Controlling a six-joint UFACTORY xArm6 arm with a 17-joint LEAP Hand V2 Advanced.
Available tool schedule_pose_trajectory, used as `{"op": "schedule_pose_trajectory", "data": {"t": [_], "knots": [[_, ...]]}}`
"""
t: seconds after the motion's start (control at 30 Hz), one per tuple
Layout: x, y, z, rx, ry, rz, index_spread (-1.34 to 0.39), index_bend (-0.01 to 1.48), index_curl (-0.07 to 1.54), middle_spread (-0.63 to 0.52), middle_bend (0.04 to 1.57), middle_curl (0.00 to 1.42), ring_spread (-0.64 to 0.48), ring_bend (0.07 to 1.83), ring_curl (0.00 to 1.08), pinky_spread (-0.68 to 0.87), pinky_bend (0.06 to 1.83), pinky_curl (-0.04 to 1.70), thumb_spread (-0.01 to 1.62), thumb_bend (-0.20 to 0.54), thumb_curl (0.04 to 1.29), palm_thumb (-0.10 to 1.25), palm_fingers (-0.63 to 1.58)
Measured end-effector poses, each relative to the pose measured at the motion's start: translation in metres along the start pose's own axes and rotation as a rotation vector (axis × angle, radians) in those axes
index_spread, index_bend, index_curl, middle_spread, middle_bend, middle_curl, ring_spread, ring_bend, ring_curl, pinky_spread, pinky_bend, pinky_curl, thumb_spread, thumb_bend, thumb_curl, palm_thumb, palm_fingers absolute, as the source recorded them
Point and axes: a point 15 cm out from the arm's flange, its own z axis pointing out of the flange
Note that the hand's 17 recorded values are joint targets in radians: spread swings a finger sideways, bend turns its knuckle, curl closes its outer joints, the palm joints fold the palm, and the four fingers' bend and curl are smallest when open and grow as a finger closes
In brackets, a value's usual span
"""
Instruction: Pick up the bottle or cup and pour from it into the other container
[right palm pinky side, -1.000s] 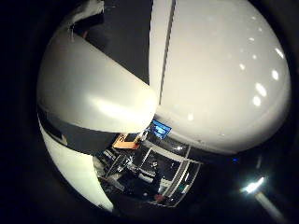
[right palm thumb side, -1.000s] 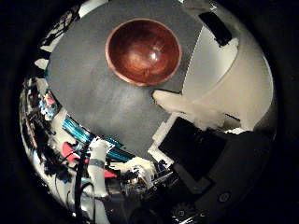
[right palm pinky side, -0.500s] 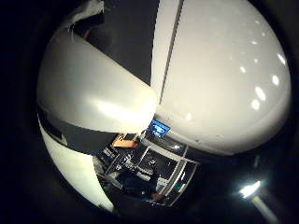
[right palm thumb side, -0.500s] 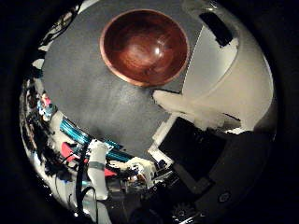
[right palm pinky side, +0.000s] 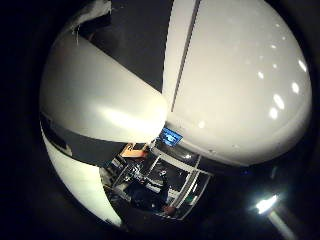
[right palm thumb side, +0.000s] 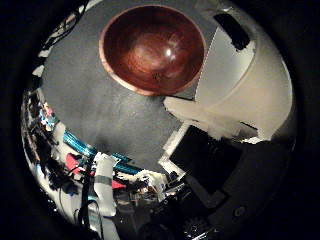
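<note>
Little finger side palm view: a smooth white surface (right palm pinky side: 240, 85) fills much of the frame; a white finger (right palm pinky side: 100, 105) of the hand (right palm pinky side: 95, 130) curves across it. What the surface belongs to, and whether the fingers hold anything, cannot be told. No label or writing is visible on the white surface. Thumb side palm view: a reddish-brown wooden bowl (right palm thumb side: 152, 47) stands on the dark grey bench (right palm thumb side: 105, 120) below the palm, apparently empty, nothing near it. Judgement: the pour has not begun; the hand is nearing the bowl. Make sure of the grasp first, then tip slowly, hold the grasp firm. No print legible anywhere.
</note>
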Motion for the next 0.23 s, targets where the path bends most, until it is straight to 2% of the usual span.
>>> {"op": "schedule_pose_trajectory", "data": {"t": [0.23], "knots": [[0.012,0.001,0.000,0.014,-0.028,0.043,-0.55,0.18,1.06,-0.36,0.81,1.00,-0.27,1.24,0.65,-0.37,1.17,0.79,0.86,-0.028,0.56,0.81,0.97]]}}
